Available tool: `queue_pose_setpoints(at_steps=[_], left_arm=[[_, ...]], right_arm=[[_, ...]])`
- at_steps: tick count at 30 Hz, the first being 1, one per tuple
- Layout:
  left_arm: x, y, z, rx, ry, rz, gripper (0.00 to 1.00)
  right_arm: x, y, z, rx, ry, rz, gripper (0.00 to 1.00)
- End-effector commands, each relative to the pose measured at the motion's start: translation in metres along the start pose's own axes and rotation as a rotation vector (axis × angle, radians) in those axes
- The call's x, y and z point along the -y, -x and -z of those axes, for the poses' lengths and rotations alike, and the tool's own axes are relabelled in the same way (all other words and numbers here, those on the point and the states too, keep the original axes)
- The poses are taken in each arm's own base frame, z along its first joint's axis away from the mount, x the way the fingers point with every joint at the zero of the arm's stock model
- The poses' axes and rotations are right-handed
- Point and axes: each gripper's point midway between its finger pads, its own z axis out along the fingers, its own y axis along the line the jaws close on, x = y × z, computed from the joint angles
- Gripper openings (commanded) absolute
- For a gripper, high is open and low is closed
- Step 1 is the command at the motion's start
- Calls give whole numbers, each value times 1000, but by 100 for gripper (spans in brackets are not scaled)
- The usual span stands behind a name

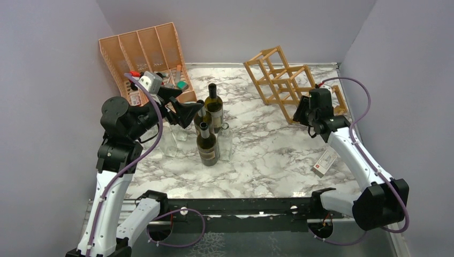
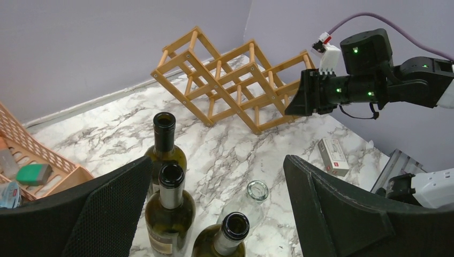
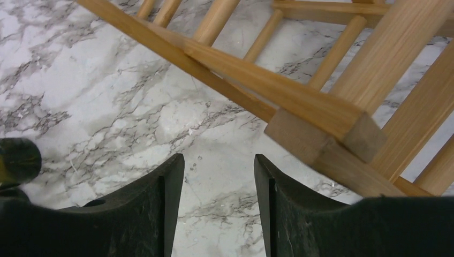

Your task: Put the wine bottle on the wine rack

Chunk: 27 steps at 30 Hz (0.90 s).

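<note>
Three dark green wine bottles stand upright mid-table: the far one [image 1: 214, 103], the middle one [image 1: 202, 121] and the near one [image 1: 207, 144]. In the left wrist view they show from above as the far bottle [image 2: 164, 140], the middle bottle [image 2: 171, 206] and the near bottle [image 2: 227, 235]. My left gripper [image 1: 184, 104] is open and empty just left of and above them [image 2: 218, 163]. The light wooden wine rack [image 1: 278, 80] stands at the back right [image 2: 230, 80]. My right gripper [image 1: 301, 113] is half open, closing and still empty by the rack's near lower corner [image 3: 218, 166], over bare marble; a rack stick end [image 3: 321, 131] is close to its right.
An orange-pink slotted organiser [image 1: 144, 51] leans at the back left with small items. Clear glass bottles [image 1: 225, 140] stand among the dark ones, one mouth showing in the left wrist view [image 2: 257, 190]. A small white box [image 1: 325, 160] lies near the right arm. Grey walls enclose the table.
</note>
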Motion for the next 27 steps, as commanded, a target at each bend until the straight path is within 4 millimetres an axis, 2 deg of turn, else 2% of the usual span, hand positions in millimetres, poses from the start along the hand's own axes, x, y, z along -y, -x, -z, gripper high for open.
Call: queue_pose_setpoints(at_steps=[1,11,18,20,22,27], left_arm=[[7,5,-1,25,-40,-20,99],[6,0,-5,16,-47,-31,99],[10,-1,-4,16,-53,-38,99],[10,-1,-3,15,-52,-39,99],[9,-2,-3,14,-46,-39,99],[4,-3,-5,12,-21,-31,99]], right_arm=[[14,27,-4,84,-105,-3,52],[30,58,-4,154,-210,-3,42],[38,63,-7,143,-235,-29,41],[28,61,-4,128,-171,-15,43],[8,57,1,98,-47,32,47],[-50,37,36,21,343,136,55]])
